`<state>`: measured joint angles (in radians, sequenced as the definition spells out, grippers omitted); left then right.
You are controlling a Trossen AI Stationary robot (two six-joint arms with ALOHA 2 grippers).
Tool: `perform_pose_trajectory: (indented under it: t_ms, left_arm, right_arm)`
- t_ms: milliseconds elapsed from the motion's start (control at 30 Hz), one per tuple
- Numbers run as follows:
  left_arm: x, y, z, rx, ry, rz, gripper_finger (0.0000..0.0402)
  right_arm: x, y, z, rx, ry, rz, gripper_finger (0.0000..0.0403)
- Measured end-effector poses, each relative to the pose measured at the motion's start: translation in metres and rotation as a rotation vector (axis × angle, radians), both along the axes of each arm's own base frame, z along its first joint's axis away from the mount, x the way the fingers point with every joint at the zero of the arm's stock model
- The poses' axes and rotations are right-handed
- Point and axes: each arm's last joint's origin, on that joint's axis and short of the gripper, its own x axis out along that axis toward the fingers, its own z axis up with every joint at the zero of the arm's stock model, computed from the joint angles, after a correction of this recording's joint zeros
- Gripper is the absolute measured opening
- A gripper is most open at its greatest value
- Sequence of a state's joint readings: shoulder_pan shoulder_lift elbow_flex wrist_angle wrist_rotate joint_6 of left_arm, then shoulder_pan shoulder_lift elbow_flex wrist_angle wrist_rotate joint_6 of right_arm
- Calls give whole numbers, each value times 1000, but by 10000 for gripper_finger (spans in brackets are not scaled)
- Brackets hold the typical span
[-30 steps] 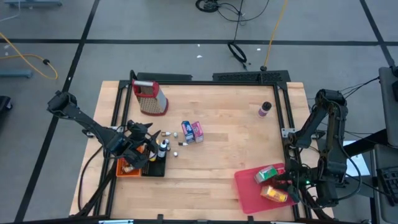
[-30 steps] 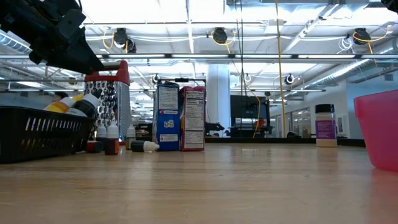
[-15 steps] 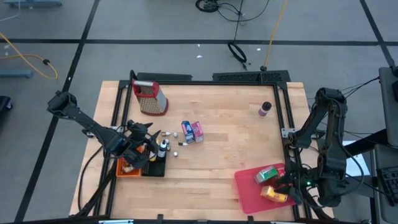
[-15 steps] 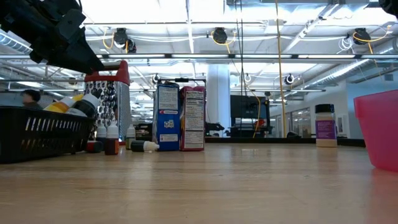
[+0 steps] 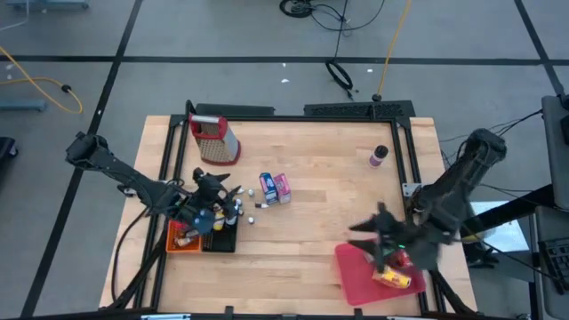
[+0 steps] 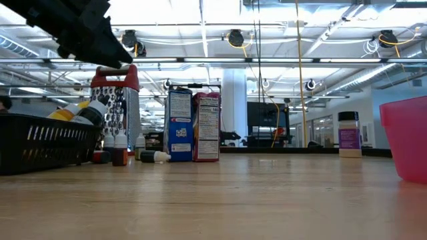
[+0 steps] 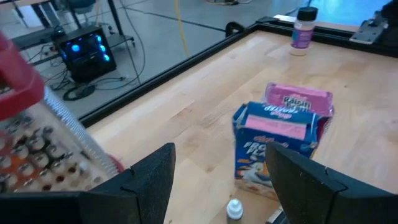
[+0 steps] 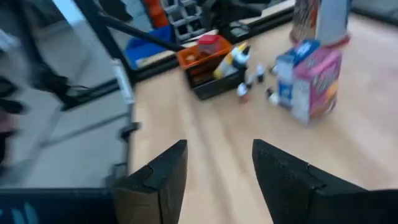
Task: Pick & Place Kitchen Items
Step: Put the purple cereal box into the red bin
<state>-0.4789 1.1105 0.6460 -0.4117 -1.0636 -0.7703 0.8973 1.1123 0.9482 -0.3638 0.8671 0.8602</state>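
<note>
A blue carton [image 5: 266, 187] and a pink carton [image 5: 282, 187] stand upright side by side mid-table, with little bottles [image 5: 236, 210] and tiny silvery pieces [image 5: 258, 206] to their left. My left gripper [image 5: 222, 197] hovers open above the little bottles, facing the blue carton [image 7: 273, 146]. My right gripper [image 5: 369, 233] is open at the far left corner of the pink tray [image 5: 356, 280], which holds an orange packet [image 5: 391, 278]. The green-yellow carton is hidden under my right arm. In the right wrist view my right gripper [image 8: 219, 149] looks across at the cartons [image 8: 311, 74].
A red-topped metal grater [image 5: 213, 140] stands near the far left corner. A black basket [image 5: 220, 235] and an orange basket [image 5: 182, 238] with bottles sit by the left edge. A purple-labelled bottle [image 5: 378, 156] stands far right. Bare wood lies between the cartons and the tray.
My right gripper has risen from over the pink tray and moved toward the left and the back, to the tray's far left corner. My left gripper has risen and shifted a little toward the right, nearer the cartons. No object has moved.
</note>
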Motion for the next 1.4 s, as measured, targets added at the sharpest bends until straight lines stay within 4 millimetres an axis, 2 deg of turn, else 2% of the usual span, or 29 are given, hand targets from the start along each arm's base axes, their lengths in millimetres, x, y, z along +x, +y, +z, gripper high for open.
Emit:
perform_pose_trajectory:
  t_ms: [200, 333, 600, 800, 1167, 1400]
  left_arm:
    - [10, 8, 5, 16, 15, -34, 253]
    - [15, 15, 6, -2, 33, -54, 253]
    - [23, 32, 1, -42, 84, -49, 253]
    - [35, 45, -12, -38, 154, -17, 253]
    - [49, 75, -37, -70, 271, 66, 253]
    - [57, 86, -35, -110, 235, 1, 253]
  right_arm:
    - [68, -23, -19, -142, 75, 88, 171]
    - [104, -35, -38, -209, 92, 136, 171]
    - [153, -65, -80, -273, 140, 57, 171]
    - [169, -88, -102, -314, 203, 0, 171]
    - [174, -113, -103, -348, 214, -104, 171]
    - [181, -126, -112, -331, 224, -96, 171]
